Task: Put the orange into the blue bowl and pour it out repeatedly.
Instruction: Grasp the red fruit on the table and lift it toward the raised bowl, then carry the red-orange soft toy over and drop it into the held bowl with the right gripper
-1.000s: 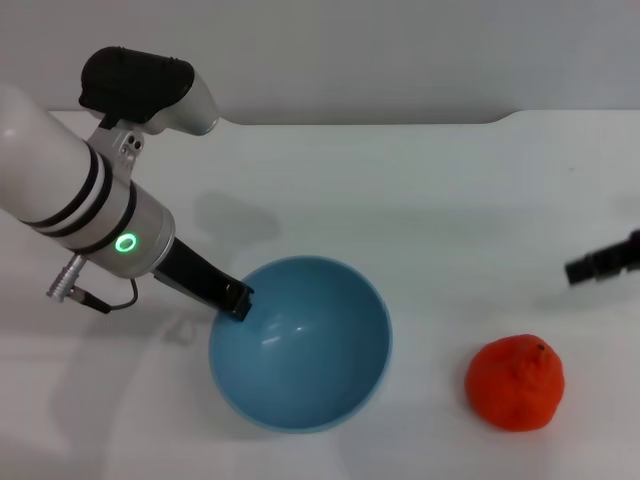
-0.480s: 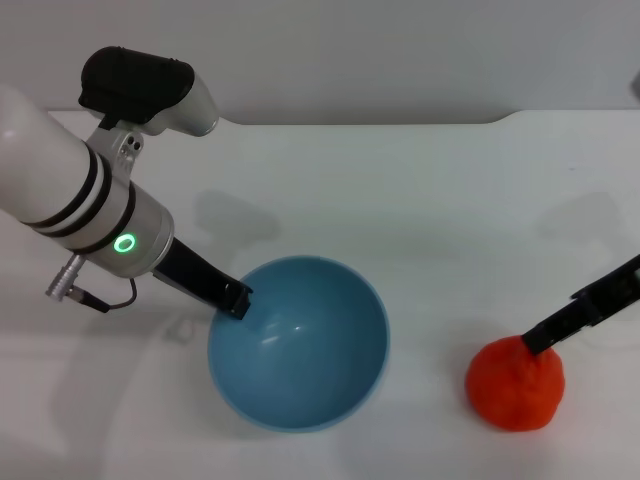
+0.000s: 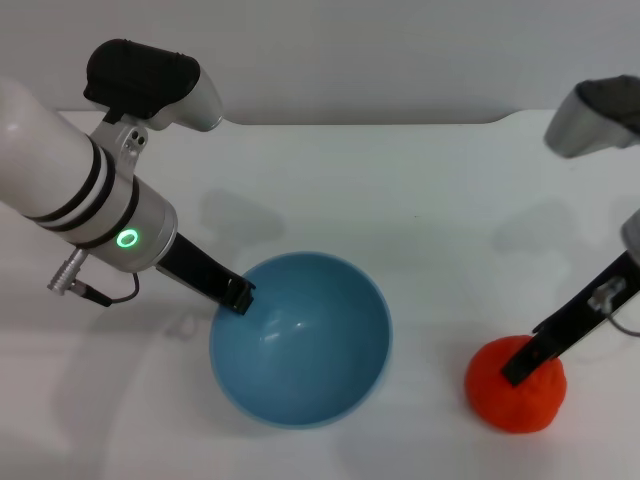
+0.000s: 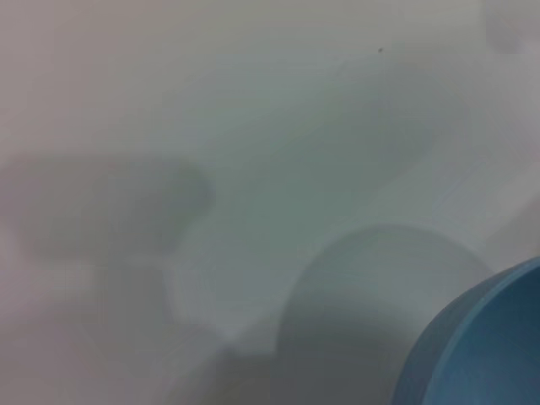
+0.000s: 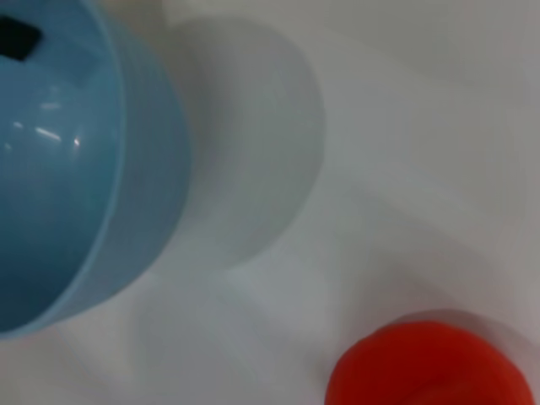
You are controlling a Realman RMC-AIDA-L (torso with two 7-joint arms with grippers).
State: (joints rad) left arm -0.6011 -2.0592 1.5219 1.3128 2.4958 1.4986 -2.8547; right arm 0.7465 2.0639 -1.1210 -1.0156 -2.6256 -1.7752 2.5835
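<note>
From the head view, the left gripper pinches the far-left rim of the round, glossy light-blue bowl, apparently to steady it for loading, while the right gripper reaches down onto the lumpy red-orange orange lying on the white table well to the bowl's right; whether its fingers are open or closed cannot be told. Left wrist view shows only a bowl edge and bare table. Right wrist view confirms the orange sits outside the empty bowl.
</note>
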